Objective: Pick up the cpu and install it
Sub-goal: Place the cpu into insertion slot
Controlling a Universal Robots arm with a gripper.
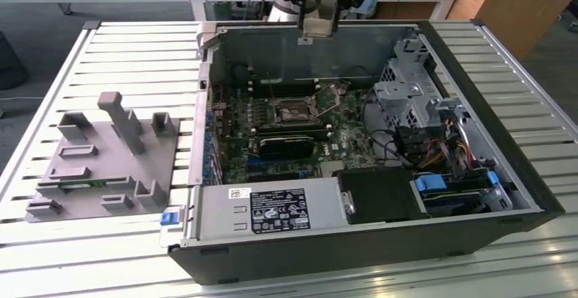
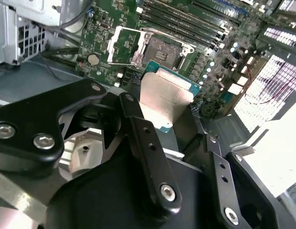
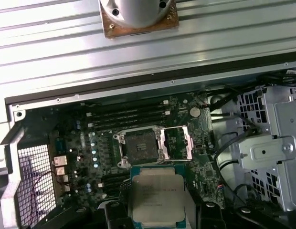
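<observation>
Slatted worktop (image 1: 135, 47) carried the open computer case (image 1: 361, 250). Grey fixture tray (image 1: 99, 162) sat at the case's 9 o'clock in the exterior view. Motherboard (image 1: 271, 152) lay inside. Hand (image 1: 318, 26) hung above the case's 12 o'clock edge, clenched on the cpu (image 3: 157, 195). Cpu was held in the air, clear of the open socket (image 3: 138, 145).
</observation>
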